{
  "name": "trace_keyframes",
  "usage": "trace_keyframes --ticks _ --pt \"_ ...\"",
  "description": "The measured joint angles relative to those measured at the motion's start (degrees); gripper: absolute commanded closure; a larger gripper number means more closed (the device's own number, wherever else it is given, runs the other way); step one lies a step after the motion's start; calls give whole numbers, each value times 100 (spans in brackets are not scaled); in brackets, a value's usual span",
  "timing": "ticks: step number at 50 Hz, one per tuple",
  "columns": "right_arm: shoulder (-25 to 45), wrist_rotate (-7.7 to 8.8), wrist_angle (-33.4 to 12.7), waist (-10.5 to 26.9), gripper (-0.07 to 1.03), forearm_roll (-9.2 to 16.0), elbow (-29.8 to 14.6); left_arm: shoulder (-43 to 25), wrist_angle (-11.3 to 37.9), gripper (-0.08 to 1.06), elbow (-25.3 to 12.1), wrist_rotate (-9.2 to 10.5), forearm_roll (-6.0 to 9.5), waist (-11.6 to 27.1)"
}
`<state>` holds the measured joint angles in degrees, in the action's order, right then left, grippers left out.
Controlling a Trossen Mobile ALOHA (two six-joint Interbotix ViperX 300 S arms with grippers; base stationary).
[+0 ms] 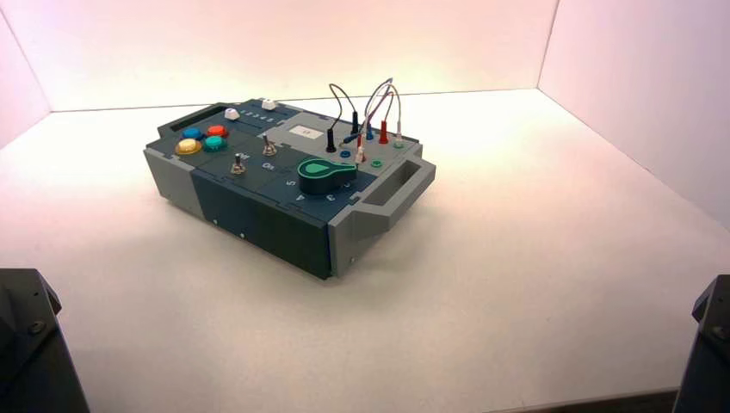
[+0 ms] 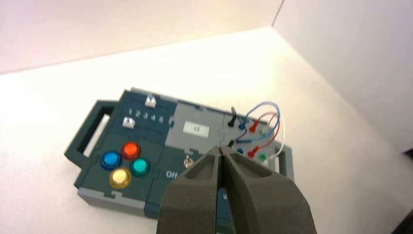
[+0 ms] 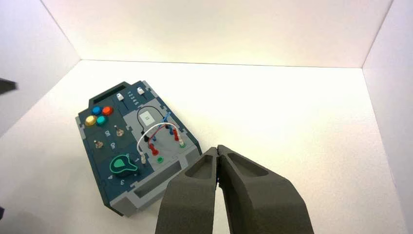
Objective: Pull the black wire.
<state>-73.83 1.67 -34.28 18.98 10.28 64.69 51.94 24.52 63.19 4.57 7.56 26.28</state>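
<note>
Arching front-to-back, thin black cable [image 1: 330,140] lay ahead, rightward of nearer dark left pincer [image 2: 220,147], closed; right pincer [image 3: 218,147], closed, sat right-front.

- The left arm [image 1: 39,344] shows in the high view's lower left corner, a dark section cut off by the frame.
- The right arm [image 1: 710,353] shows in the lower right corner, mostly out of frame, well apart from the left one.
- The left gripper [image 2: 220,148] is shut, its two dark, tapered fingers [image 2: 192,195] meeting at the tips, holding nothing.
- The right gripper [image 3: 218,148] is also shut and empty, fingertips together, with a thin gap between the fingers farther back.
</note>
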Motion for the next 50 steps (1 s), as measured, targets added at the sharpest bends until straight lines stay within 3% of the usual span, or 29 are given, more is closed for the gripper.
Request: trace_keyframes --ticks 15,19,24,26,37,50 --pt "-9 -9 0 0 99 0 9 -1679 -246 98 -510 -114 -9 492" --pt "-9 -18 0 0 99 0 9 -2057 -343 84 -738 -141 0 615" --pt "0 -9 0 0 99 0 9 -2452 -360 53 -976 -176 -9 721" --pt "0 -18 0 0 99 0 18 -2681 -369 49 -1116 -176 -9 782" --pt "0 -18 0 -9 99 0 9 -3577 -334 45 -1582 -185 -9 958" --pt "0 -18 0 0 99 0 18 -4570 -334 41 -1731 -237 -9 967"
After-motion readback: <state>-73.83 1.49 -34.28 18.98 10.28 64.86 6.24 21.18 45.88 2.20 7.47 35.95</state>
